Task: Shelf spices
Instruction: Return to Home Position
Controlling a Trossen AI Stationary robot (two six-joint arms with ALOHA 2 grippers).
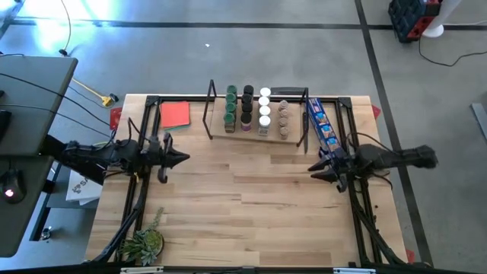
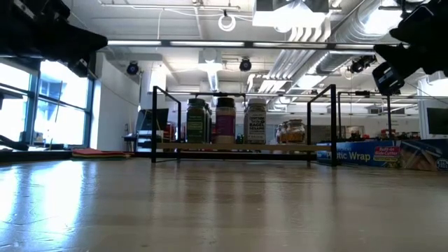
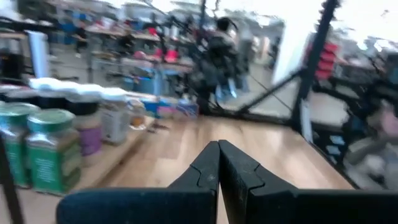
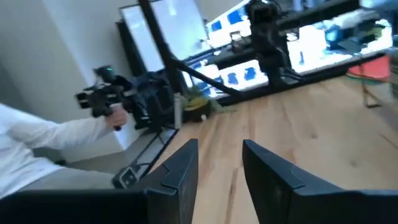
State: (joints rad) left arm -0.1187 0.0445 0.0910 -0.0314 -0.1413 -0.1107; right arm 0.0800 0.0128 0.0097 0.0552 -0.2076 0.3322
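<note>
Left to right, as we saw it from above:

- The left gripper [image 1: 183, 159] sat over the table's left side, pointing toward the middle. The left wrist view showed its fingers [image 3: 208, 165] pressed together with no gap.
- The red flat square [image 1: 175, 114] lay at the far edge, just left of the shelf.
- The shelf [image 1: 296, 129] stood at the far edge, mid-table, between its black end frames. It was farther back than both grippers and well apart from each.
- The spices were all on the shelf in four rows running front to back: green lids [image 1: 230, 106], then black lids [image 1: 247, 106], white lids [image 1: 264, 110] and tan lids [image 1: 283, 118]. None was near either gripper.
- The low view matched this, with the jars [image 2: 225, 120] upright on the board and nothing touching them.
- The blue packet [image 1: 321, 123] lay just right of the shelf's right frame, between the shelf and the right arm.
- The right gripper [image 1: 313, 169] sat over the table's right side, pointing toward the middle and closer to us than the packet. The right wrist view showed its fingers [image 4: 183, 165] apart, with only bare wood between them.
- We saw a small plant [image 1: 144, 243] at the near left corner.
</note>
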